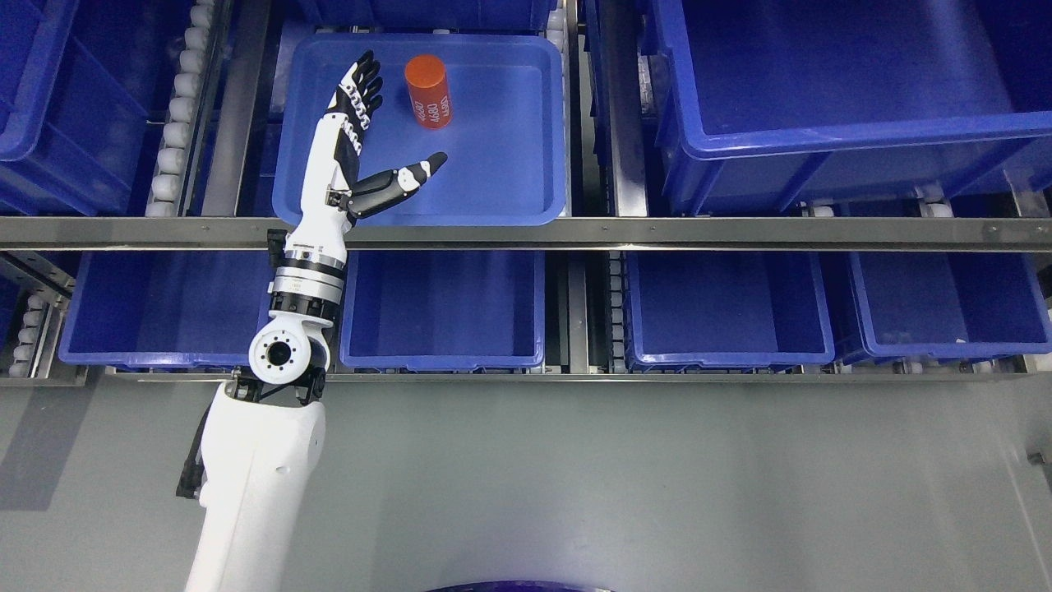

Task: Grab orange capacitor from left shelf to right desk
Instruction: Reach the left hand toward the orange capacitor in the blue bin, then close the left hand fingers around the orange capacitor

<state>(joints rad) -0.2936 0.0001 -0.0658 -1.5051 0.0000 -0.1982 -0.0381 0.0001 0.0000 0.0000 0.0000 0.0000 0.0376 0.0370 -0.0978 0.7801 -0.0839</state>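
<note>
An orange capacitor [428, 91], a short cylinder with white print, stands in a shallow blue tray [509, 197] on the upper shelf level. My left hand [390, 123] reaches over the tray from the lower left, open, its fingers [359, 86] stretched out just left of the capacitor and its thumb [403, 178] spread below it. The hand does not touch the capacitor. The right arm does not show.
A steel shelf rail [575, 233] crosses in front of the tray. A deep blue bin [822, 99] sits to the right and another [57, 90] at the far left. Several blue bins [444, 312] line the lower level. Grey floor [657, 477] lies below.
</note>
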